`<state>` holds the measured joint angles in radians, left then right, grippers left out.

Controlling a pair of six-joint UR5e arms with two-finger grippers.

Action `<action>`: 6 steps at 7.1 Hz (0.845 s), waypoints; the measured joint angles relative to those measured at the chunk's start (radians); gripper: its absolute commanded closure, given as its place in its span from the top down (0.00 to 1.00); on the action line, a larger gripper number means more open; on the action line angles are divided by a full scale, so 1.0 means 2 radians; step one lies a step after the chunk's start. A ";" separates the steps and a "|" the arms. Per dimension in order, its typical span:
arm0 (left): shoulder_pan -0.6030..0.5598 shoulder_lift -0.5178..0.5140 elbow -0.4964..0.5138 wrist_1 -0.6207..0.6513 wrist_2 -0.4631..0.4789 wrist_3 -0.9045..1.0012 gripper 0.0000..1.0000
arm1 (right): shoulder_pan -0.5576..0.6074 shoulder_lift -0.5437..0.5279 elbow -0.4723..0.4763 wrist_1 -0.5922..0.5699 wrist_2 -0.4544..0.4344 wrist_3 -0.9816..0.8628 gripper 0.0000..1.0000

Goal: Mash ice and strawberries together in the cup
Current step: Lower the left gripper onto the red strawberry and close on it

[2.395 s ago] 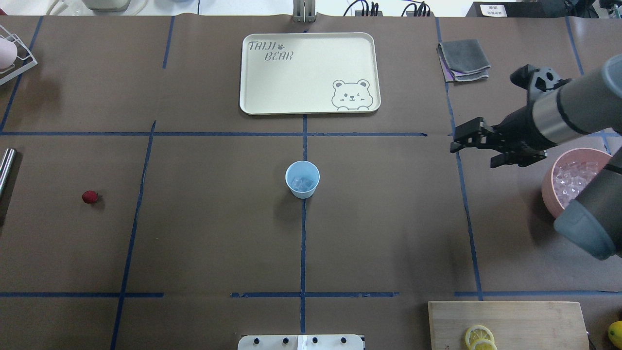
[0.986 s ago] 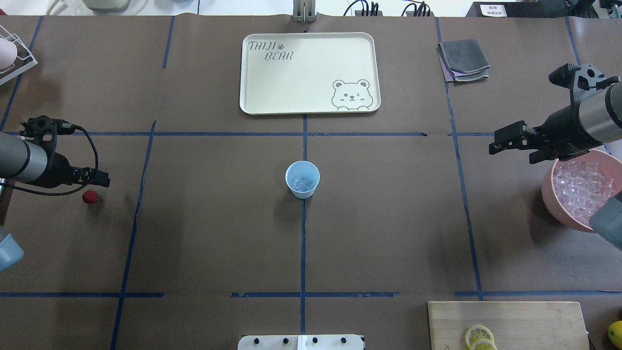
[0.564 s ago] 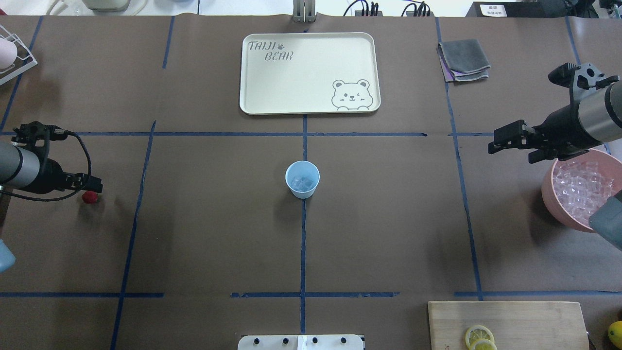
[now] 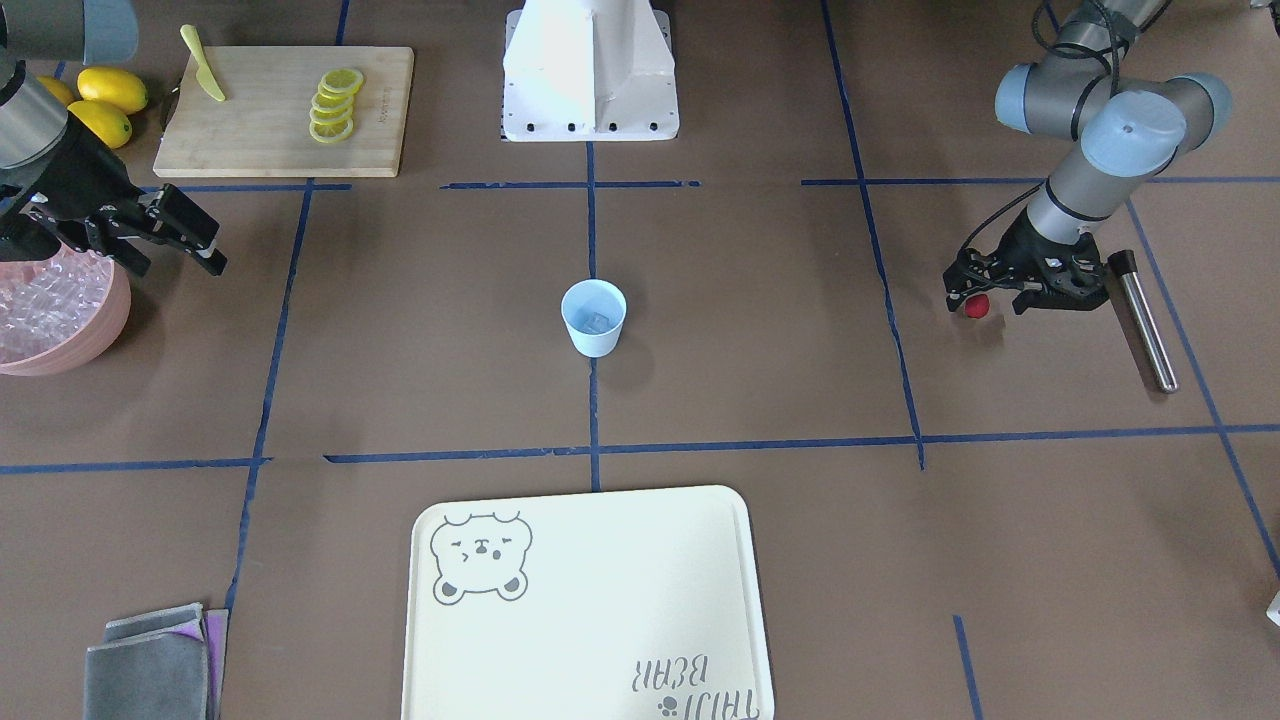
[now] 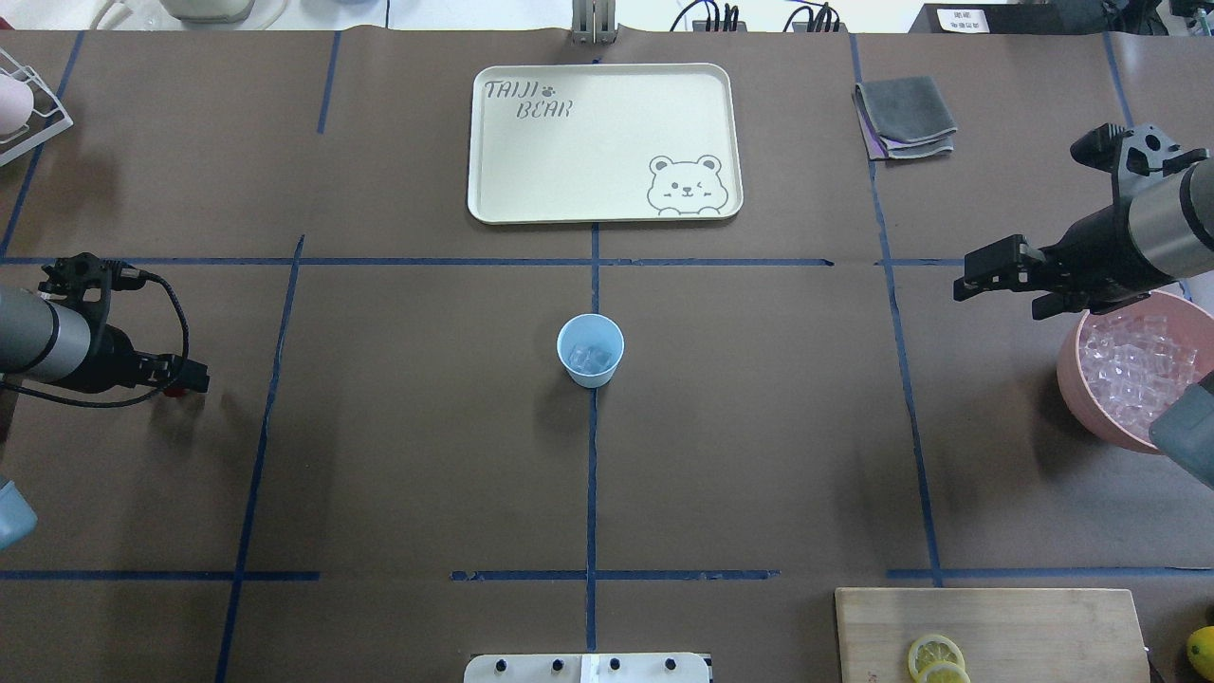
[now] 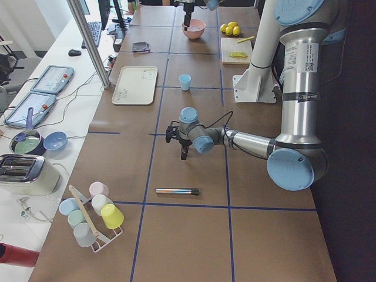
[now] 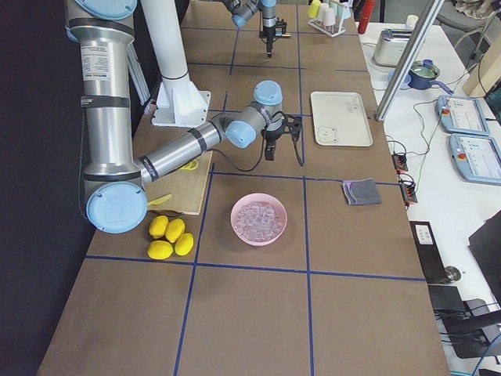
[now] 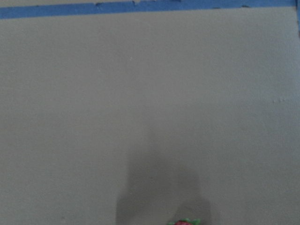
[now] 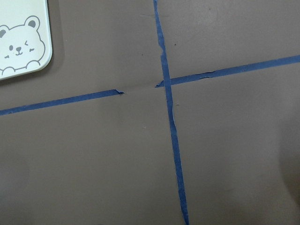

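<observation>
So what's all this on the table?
cup: one, light blue, table centre
bowl: one, pink, robot's right
ice: clear cubes, few in cup, heap in bowl
strawberry: one, red, at left gripper
tray: one, cream, opposite robot
cloths: small stack, grey, right of tray
cutting board: one, wooden, near robot's right
lemon slices: several, yellow, on board
lemons: four, yellow, beside board
knife: one, yellow-green, on board
metal rod: one, silver, robot's left
left gripper: black, open, over strawberry
right gripper: black, open, beside bowl

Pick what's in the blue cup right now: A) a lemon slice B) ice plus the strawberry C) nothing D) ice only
D: only clear ice cubes show inside the cup, while the strawberry lies far off from it.
</observation>
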<state>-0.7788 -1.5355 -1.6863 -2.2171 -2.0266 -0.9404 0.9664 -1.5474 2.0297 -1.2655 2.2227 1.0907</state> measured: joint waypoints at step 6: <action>0.001 -0.012 -0.010 0.000 -0.031 -0.006 0.00 | 0.000 0.001 -0.003 0.000 0.000 0.000 1.00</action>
<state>-0.7762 -1.5588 -1.7071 -2.2174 -2.0880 -0.9526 0.9664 -1.5458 2.0246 -1.2655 2.2227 1.0906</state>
